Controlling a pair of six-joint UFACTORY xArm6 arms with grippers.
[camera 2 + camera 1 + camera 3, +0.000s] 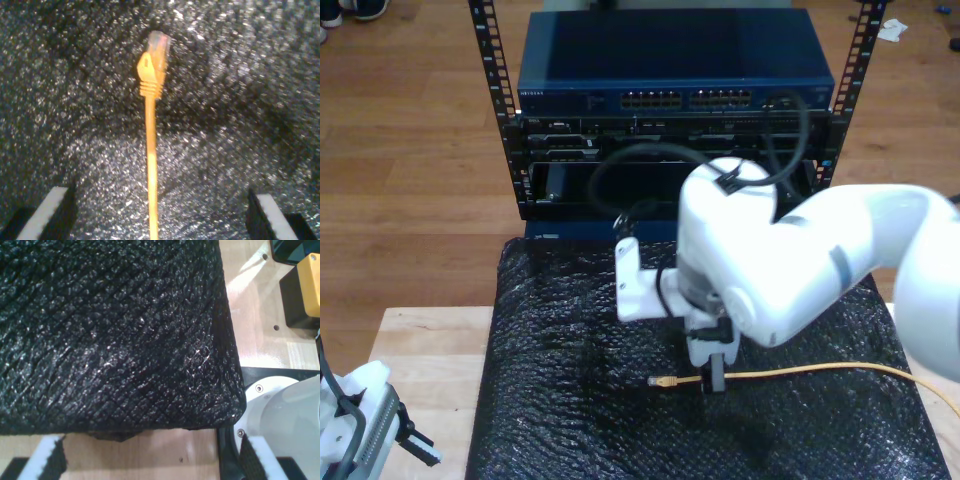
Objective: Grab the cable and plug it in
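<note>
Our second gripper [712,372] hangs above the black textured mat [580,380], its jaws spread wide with the cable [151,165] running up the gap between them and neither pad touching it; in the second wrist view the two white-faced fingertips [50,212] stand well apart on either side of the orange line. Behind this gripper, beyond the far edge of the mat, we see the equipment rack [675,110] with a blue network switch [670,65] on top and its row of ports facing us. The mat spreads out beneath and all around the gripper, lying on a light wooden table [420,350]. The white arm [790,270] carrying the gripper reaches in from the exterior view's right. The cable lies flat on the mat, trailing from under the gripper toward the exterior view's right edge, and its small clear plug [158,47] rests just past the jaws on the other side. Our first gripper [150,460] has its fingers spread too, holding nothing, over a corner of the mat beside a white arm base [280,415].
</note>
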